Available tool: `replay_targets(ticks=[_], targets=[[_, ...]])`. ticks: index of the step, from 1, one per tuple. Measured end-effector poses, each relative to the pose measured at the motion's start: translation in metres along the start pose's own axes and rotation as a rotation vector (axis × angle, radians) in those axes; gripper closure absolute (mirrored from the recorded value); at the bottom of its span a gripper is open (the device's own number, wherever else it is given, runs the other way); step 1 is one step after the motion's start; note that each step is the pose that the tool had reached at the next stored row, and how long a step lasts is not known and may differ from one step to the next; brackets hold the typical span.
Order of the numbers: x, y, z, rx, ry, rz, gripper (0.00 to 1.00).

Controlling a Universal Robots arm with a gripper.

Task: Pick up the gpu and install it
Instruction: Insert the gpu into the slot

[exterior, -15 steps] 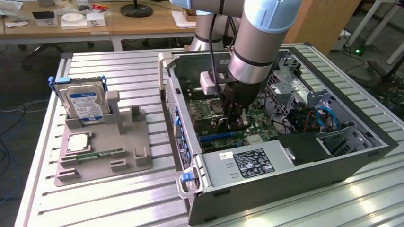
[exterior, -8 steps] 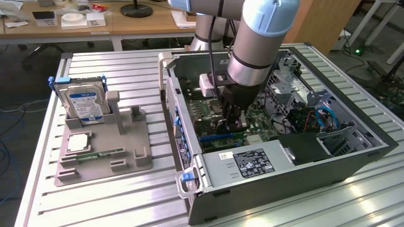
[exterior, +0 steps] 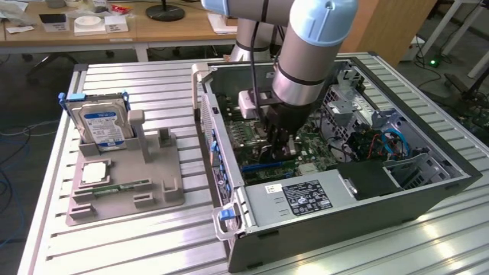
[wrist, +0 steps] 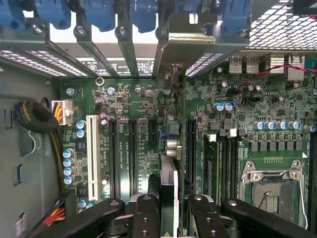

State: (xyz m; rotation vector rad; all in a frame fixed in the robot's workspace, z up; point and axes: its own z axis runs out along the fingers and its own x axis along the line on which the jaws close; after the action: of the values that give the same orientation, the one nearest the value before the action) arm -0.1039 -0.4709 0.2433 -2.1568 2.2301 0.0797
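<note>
The gpu (wrist: 168, 178) stands on its thin edge over the green board (wrist: 129, 99), inside the open computer case (exterior: 344, 229). The pincer (wrist: 171, 213) squeezes it tight from both sides. The case sits on the table (exterior: 137, 240).

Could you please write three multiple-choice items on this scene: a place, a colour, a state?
1. Where does the hard drive stand?
A. In the grey holder beside the computer case
B. Inside the case
C. On the floor
2. Its label is:
A. red
B. blue and white
C. yellow
3. The gripper is:
A. open and empty
B. shut on the gpu
C. shut on a cable
Answers: 1 A, it stands upright in the holder; 2 B, the blue-white face shows; 3 B, the fingers clamp the gpu edge-on above the motherboard.
</note>
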Motion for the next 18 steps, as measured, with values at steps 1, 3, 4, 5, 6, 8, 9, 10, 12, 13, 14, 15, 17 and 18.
replay_targets(ticks=[1, 3, 4, 5, 6, 8, 9, 10, 12, 13, 14, 15, 17, 18], targets=[[0.0000, 0.0004, 0.0005, 0.0000, 0.0000, 0.000, 0.73], [0.0001, 0.0011, 0.0013, -0.0001, 0.0001, 0.000, 0.73], [0.0001, 0.0013, 0.0016, 0.0000, 0.0001, 0.000, 0.73], [0.0001, 0.0013, 0.0018, 0.0000, 0.0000, 0.000, 0.73], [0.0001, 0.0014, 0.0019, 0.0000, 0.0001, 0.000, 0.73], [0.0002, 0.0015, 0.0020, 0.0000, 0.0001, 0.000, 0.73], [0.0001, 0.0016, 0.0020, 0.0004, 0.0001, 0.000, 0.73], [0.0001, 0.0017, 0.0022, 0.0010, -0.0001, 0.000, 0.73], [0.0002, 0.0021, 0.0025, 0.0014, -0.0002, 0.000, 0.73], [0.0002, 0.0023, 0.0028, 0.0015, -0.0003, 0.000, 0.73], [0.0002, 0.0026, 0.0030, 0.0015, -0.0001, 0.000, 0.73], [0.0002, 0.0028, 0.0031, 0.0015, 0.0000, 0.000, 0.73], [0.0003, 0.0031, 0.0038, 0.0015, -0.0001, 0.000, 0.73], [0.0003, 0.0034, 0.0042, 0.0015, -0.0002, 0.000, 0.73]])
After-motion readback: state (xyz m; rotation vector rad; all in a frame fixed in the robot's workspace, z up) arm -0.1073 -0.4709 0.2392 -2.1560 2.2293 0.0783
